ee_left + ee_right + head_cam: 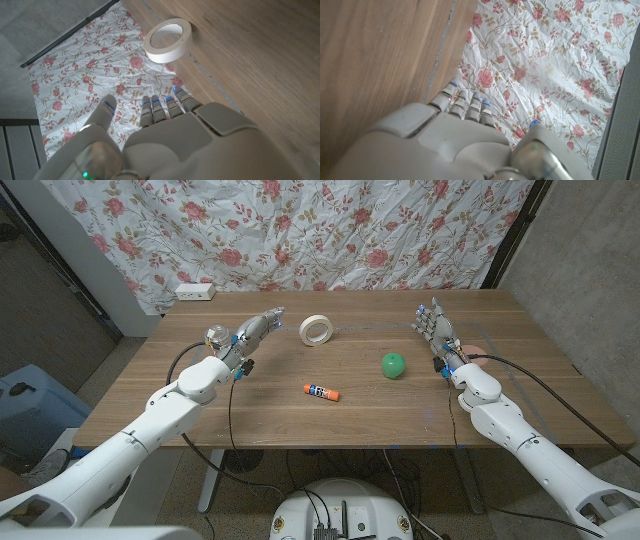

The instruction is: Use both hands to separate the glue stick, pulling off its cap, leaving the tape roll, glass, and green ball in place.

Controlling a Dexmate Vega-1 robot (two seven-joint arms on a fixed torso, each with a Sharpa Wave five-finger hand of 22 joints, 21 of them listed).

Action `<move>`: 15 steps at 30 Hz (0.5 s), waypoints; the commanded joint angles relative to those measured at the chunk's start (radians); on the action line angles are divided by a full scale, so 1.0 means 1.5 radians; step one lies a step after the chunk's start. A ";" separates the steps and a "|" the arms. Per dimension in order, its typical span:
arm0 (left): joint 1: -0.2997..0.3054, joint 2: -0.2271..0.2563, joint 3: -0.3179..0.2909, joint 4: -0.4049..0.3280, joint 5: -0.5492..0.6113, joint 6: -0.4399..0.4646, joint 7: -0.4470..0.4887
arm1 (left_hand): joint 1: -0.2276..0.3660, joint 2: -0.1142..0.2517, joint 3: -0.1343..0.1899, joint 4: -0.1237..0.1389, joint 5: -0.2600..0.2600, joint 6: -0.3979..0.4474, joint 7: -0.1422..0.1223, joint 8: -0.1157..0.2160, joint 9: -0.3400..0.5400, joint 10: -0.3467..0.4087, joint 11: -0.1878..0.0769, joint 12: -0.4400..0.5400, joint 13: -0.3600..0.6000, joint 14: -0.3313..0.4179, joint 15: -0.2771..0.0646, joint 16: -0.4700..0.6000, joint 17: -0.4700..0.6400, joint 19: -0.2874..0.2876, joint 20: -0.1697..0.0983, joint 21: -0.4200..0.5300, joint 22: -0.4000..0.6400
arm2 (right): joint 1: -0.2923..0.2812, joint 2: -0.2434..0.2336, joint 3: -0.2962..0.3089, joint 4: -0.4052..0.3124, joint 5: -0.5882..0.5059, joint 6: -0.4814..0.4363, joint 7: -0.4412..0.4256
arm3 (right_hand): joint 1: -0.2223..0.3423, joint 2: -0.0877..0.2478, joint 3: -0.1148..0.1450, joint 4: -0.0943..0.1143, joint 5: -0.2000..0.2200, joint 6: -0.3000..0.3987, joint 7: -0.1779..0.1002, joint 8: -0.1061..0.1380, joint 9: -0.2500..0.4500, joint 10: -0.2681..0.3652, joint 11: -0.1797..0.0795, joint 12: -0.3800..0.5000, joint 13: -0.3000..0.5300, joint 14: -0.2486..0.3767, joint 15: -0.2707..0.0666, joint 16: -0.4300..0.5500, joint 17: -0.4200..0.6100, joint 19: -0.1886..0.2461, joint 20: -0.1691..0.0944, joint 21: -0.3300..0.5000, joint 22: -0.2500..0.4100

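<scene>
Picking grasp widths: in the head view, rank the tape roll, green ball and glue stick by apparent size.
1. Tape roll, widest outline.
2. Glue stick and green ball: unsure; the stick looks longer but thinner, the ball rounder.

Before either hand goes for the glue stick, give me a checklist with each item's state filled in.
1. Glue stick free to reach, lying alone on the table between the two hands: ok.
2. Cap on the glue stick: cannot tell, too small to make out.
3. Left hand holds nothing, fingers apart: ok.
4. Right hand holds nothing, fingers apart: ok.
5. Tape roll and green ball lie apart from the glue stick: ok.
6. Glass close beside the left forearm, so it could be knocked: not ok.
</scene>
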 commanded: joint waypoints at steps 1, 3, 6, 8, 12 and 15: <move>0.013 0.065 0.005 -0.083 0.068 0.058 0.004 | 0.019 -0.003 0.004 -0.020 -0.004 0.017 -0.004 0.006 0.002 0.019 -0.008 0.003 0.002 0.010 -0.055 -0.001 0.001 0.011 -0.040 -0.002 0.001 | -0.009 -0.006 0.006 0.004 0.000 0.015 0.007 | 0.002 0.005 0.004 -0.002 0.004 0.007 -0.001 0.004 0.001 0.006 0.001 0.004 0.002 0.003 -0.004 0.004 -0.001 -0.001 -0.001 0.004 0.001; 0.012 0.075 0.008 -0.097 0.083 0.073 0.005 | 0.023 -0.005 0.004 -0.025 -0.004 0.021 -0.007 0.007 0.002 0.026 -0.009 0.003 0.002 0.013 -0.057 -0.001 0.001 0.013 -0.041 -0.003 0.001 | -0.011 -0.008 0.006 0.003 -0.002 0.017 0.006 | 0.002 0.005 0.004 -0.002 0.004 0.007 -0.001 0.004 0.001 0.006 0.001 0.004 0.002 0.003 -0.004 0.004 -0.002 -0.001 -0.001 0.005 0.001; 0.011 0.084 0.011 -0.113 0.102 0.086 0.006 | 0.031 -0.009 0.006 -0.033 -0.005 0.028 -0.011 0.008 0.002 0.030 -0.012 0.002 0.002 0.015 -0.060 -0.001 0.001 0.015 -0.042 -0.004 0.001 | -0.012 -0.006 0.009 0.008 0.000 0.024 0.007 | 0.002 0.005 0.005 -0.003 0.004 0.008 -0.002 0.004 0.001 0.005 0.001 0.003 0.001 0.003 -0.004 0.004 -0.003 -0.001 -0.001 0.005 0.001; 0.011 0.089 0.013 -0.128 0.119 0.101 0.014 | 0.037 -0.011 0.007 -0.038 -0.005 0.030 -0.013 0.009 0.002 0.036 -0.014 0.003 0.002 0.017 -0.060 -0.002 0.001 0.017 -0.043 -0.005 0.001 | -0.013 -0.006 0.011 0.010 0.000 0.027 0.006 | 0.002 0.006 0.005 -0.003 0.004 0.008 -0.002 0.004 0.001 0.005 0.000 0.003 0.001 0.003 -0.004 0.004 -0.004 -0.001 -0.001 0.005 0.001; 0.008 0.099 0.024 -0.152 0.150 0.129 0.016 | 0.053 -0.016 0.009 -0.044 -0.005 0.038 -0.014 0.011 0.002 0.042 -0.016 0.001 0.002 0.022 -0.061 -0.002 0.001 0.025 -0.044 -0.004 0.001 | -0.014 -0.005 0.014 0.013 0.003 0.031 0.007 | 0.002 0.006 0.005 -0.003 0.005 0.010 -0.002 0.004 0.001 0.005 0.000 0.003 0.001 0.003 -0.003 0.004 -0.005 -0.001 -0.002 0.005 0.001; 0.007 0.105 0.033 -0.171 0.179 0.151 0.022 | 0.065 -0.019 0.011 -0.047 -0.004 0.043 -0.017 0.012 0.003 0.044 -0.018 -0.001 0.002 0.024 -0.061 -0.002 0.001 0.031 -0.047 -0.004 0.001 | -0.013 -0.008 0.014 0.016 0.000 0.032 0.008 | 0.002 0.006 0.006 -0.004 0.005 0.010 -0.003 0.004 0.001 0.005 0.000 0.003 0.001 0.002 -0.002 0.004 -0.006 -0.002 -0.002 0.005 0.001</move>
